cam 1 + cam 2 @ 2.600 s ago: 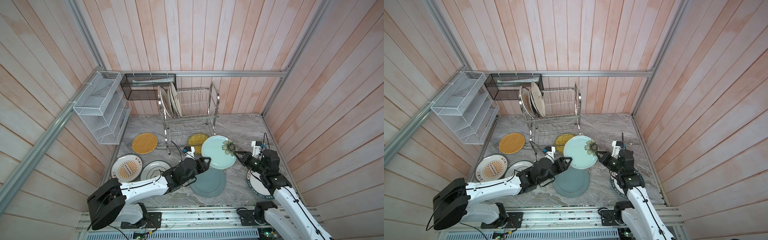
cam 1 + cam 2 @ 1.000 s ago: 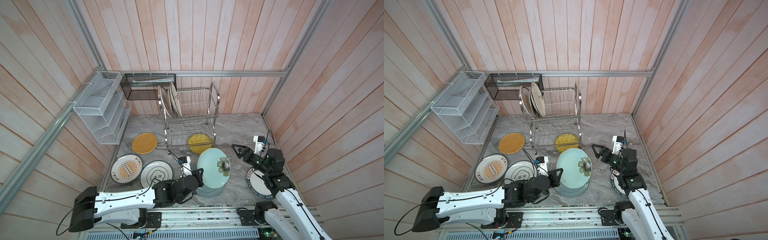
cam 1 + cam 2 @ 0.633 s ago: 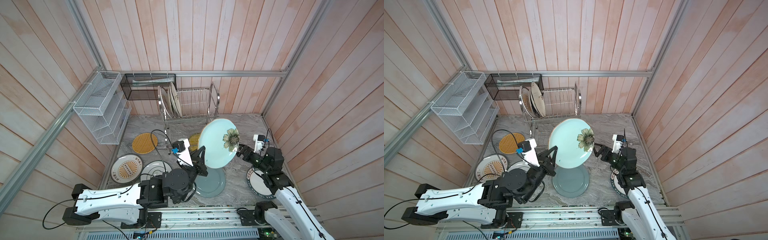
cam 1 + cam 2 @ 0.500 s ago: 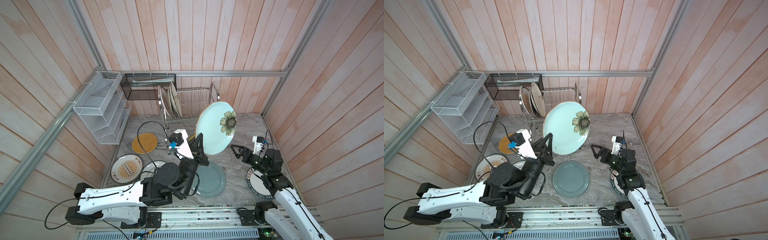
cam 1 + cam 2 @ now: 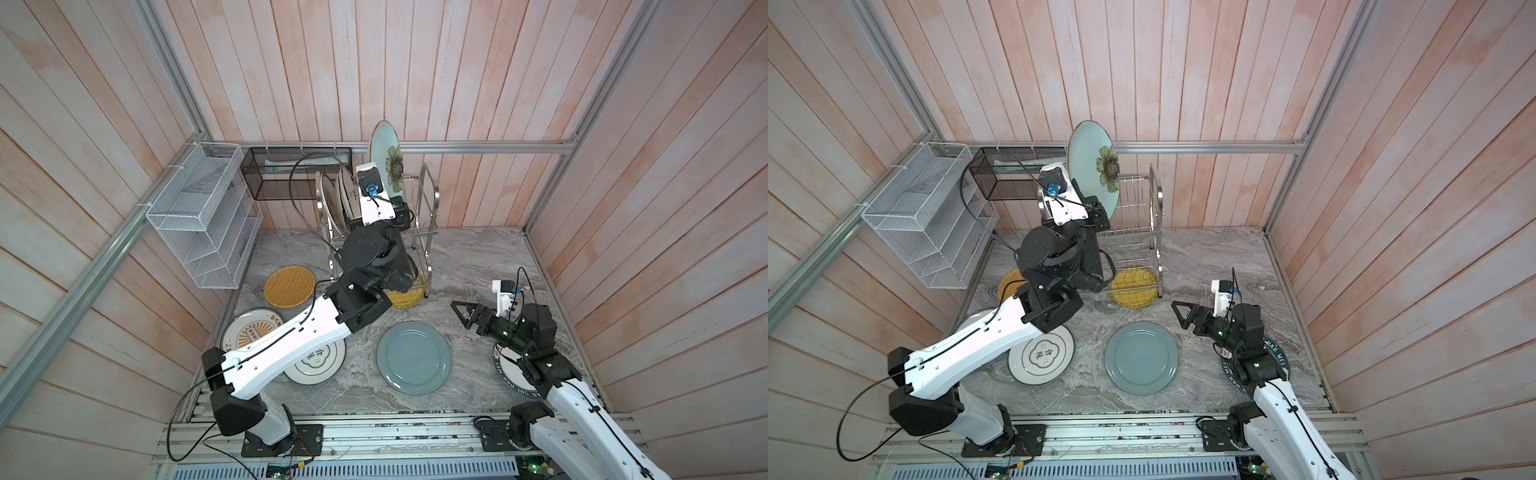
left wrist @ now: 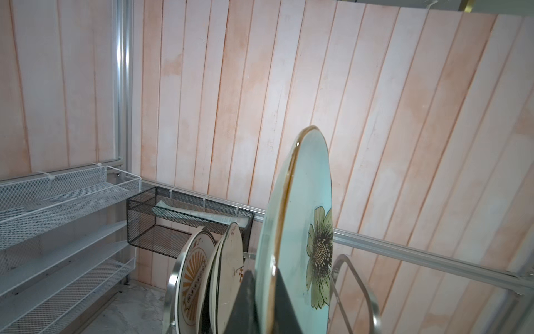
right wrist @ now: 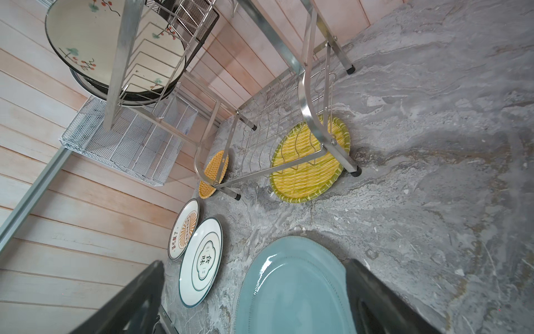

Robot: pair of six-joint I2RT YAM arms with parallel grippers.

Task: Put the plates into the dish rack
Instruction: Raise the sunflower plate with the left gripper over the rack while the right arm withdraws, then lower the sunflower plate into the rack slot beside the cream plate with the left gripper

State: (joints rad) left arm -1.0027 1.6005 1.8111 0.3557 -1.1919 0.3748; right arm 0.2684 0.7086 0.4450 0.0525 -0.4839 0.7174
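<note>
Left gripper is clamped on the lower rim of the celadon plate. In both top views that plate stands on edge, nearly upright, above the top tier of the dish rack, which sits mid-way along the back edge of the counter. Racked plates stand at the rack's left end, just beside the held one. Whether the held rim touches the rack wires can't be told, as the gripper body covers it. Right gripper has its jaws wide apart, holds nothing and hovers over the counter's right side, well apart from the rack. Flat on the counter: grey-blue plate near the middle of the front edge; quatrefoil plate and sunburst plate toward the front-left corner, partly under the left arm; yellow woven plate by the left edge; second yellow woven plate partly under the rack; teal-rim plate under the right arm near the right edge. Left wrist: fingers sit either side of the celadon rim, pinching the plate. The racked plates are next to it, one sunburst-print, one cream with a branch print. White mesh organiser and black mesh basket hang on the walls behind. Right wrist: fingers are spread, with the grey-blue plate below in the gap, untouched. A cream racked plate stands in the top tier.
</note>
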